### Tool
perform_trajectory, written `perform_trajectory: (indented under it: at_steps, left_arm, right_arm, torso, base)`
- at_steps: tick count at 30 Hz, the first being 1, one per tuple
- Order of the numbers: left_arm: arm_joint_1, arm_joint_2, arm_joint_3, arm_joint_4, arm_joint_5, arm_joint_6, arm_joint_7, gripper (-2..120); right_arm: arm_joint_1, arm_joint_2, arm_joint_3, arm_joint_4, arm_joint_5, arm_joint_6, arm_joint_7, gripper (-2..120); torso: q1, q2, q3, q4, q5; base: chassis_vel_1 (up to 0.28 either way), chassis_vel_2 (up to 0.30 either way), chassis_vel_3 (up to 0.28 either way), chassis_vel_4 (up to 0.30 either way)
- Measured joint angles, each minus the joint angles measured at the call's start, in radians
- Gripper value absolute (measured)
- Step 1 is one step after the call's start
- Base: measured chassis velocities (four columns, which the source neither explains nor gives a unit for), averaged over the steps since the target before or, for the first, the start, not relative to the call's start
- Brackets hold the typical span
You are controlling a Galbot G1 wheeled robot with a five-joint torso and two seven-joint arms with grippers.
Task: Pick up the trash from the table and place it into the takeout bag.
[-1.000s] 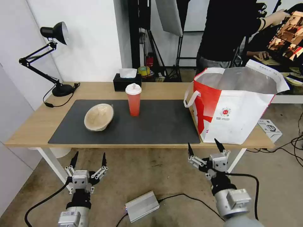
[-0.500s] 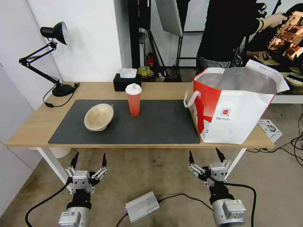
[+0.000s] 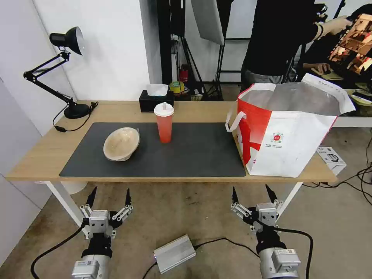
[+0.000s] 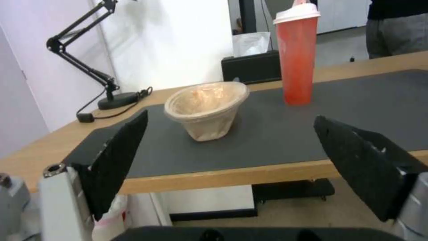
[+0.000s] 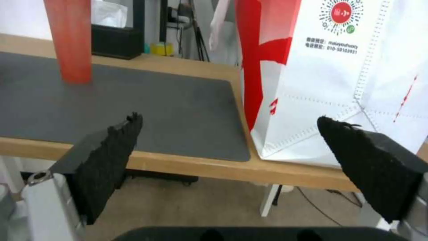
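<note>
A tan pulp bowl (image 3: 121, 143) lies tilted on the dark grey mat (image 3: 193, 155) of the light-wood table (image 3: 38, 155); it also shows in the left wrist view (image 4: 206, 108). Right of it stands a tall red drink cup (image 3: 164, 123) (image 4: 297, 53) with a white lid; its red body (image 5: 69, 40) appears in the right wrist view. The white-and-red takeout bag (image 3: 286, 135) (image 5: 339, 77) stands open at the table's right end. Both grippers hang below the front edge, empty: left gripper (image 3: 109, 195) (image 4: 229, 147) open, right gripper (image 3: 252, 193) (image 5: 227, 147) open.
A black desk lamp (image 3: 58, 69) stands at the table's back left, and a black tissue box (image 3: 155, 100) sits behind the cup. A silver box (image 3: 174, 252) with cables lies on the floor. A small white box (image 3: 331, 159) sits beside the bag. A person stands behind the table.
The right arm has drawn back and lowered a little, its gripper turning more upright below the table edge. The left arm and the table's objects are unchanged.
</note>
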Motion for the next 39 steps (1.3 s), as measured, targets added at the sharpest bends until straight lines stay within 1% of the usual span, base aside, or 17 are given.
perform_trajectory:
  at_steps: [18, 22, 23, 26, 28, 30, 32, 36, 37, 39]
  left_arm:
    - [-0.003, 0.000, 0.000, 0.003, 0.000, 0.001, 0.000, 100]
    - [-0.003, 0.000, -0.001, 0.004, 0.000, 0.001, 0.000, 100]
    - [-0.003, 0.000, -0.001, 0.004, 0.000, 0.001, 0.000, 100]
    - [-0.005, 0.001, 0.000, 0.006, 0.000, 0.002, 0.001, 100]
    - [-0.005, 0.001, 0.001, 0.007, 0.000, 0.002, 0.001, 100]
    - [-0.006, 0.001, 0.003, 0.008, 0.001, 0.003, 0.002, 100]
    - [-0.006, 0.001, 0.004, 0.008, 0.001, 0.003, 0.002, 100]
    - [-0.003, 0.001, 0.005, 0.005, 0.003, 0.003, 0.003, 100]
    - [-0.003, 0.001, 0.005, 0.005, 0.003, 0.003, 0.003, 100]
    - [-0.002, 0.001, 0.004, 0.003, 0.004, 0.003, 0.003, 100]
  right_arm:
    - [0.006, 0.002, -0.007, 0.002, 0.029, -0.006, 0.006, 100]
    - [0.036, -0.025, -0.005, 0.016, 0.100, 0.013, -0.057, 100]
    - [0.036, -0.025, -0.005, 0.016, 0.100, 0.013, -0.057, 100]
    - [0.066, -0.053, -0.001, 0.033, 0.179, 0.020, -0.119, 100]
    - [0.073, -0.060, -0.001, 0.036, 0.199, 0.020, -0.131, 100]
    - [0.102, -0.079, -0.009, 0.047, 0.264, 0.017, -0.163, 100]
    - [0.116, -0.086, -0.012, 0.050, 0.286, 0.011, -0.170, 100]
    - [0.205, -0.132, -0.033, 0.052, 0.401, -0.020, -0.199, 100]
    - [0.205, -0.132, -0.033, 0.052, 0.401, -0.020, -0.199, 100]
    - [0.260, -0.161, -0.045, 0.049, 0.458, -0.030, -0.207, 100]
  torso:
    - [0.000, 0.000, 0.000, 0.0000, 0.0000]
    - [0.000, 0.000, 0.000, 0.0000, 0.0000]
    - [0.000, 0.000, 0.000, 0.0000, 0.0000]
    - [0.000, 0.000, 0.000, 0.0001, 0.0001]
    - [0.000, 0.000, 0.000, 0.0000, 0.0001]
    - [0.000, 0.000, 0.000, 0.0000, 0.0001]
    - [0.000, 0.000, 0.000, 0.0000, 0.0001]
    - [0.000, 0.000, 0.000, -0.0001, 0.0000]
    - [0.000, 0.000, 0.000, -0.0001, 0.0000]
    - [0.000, 0.000, 0.000, -0.0001, 0.0000]
  base:
    - [0.000, 0.000, 0.000, 0.000]
    - [0.000, 0.000, 0.000, 0.000]
    - [0.000, 0.000, 0.000, 0.000]
    - [0.000, 0.000, 0.000, 0.000]
    - [0.000, 0.000, 0.000, 0.000]
    - [0.000, 0.000, 0.000, 0.000]
    - [0.000, 0.000, 0.000, 0.000]
    - [0.000, 0.000, 0.000, 0.000]
    - [0.000, 0.000, 0.000, 0.000]
    - [0.000, 0.000, 0.000, 0.000]
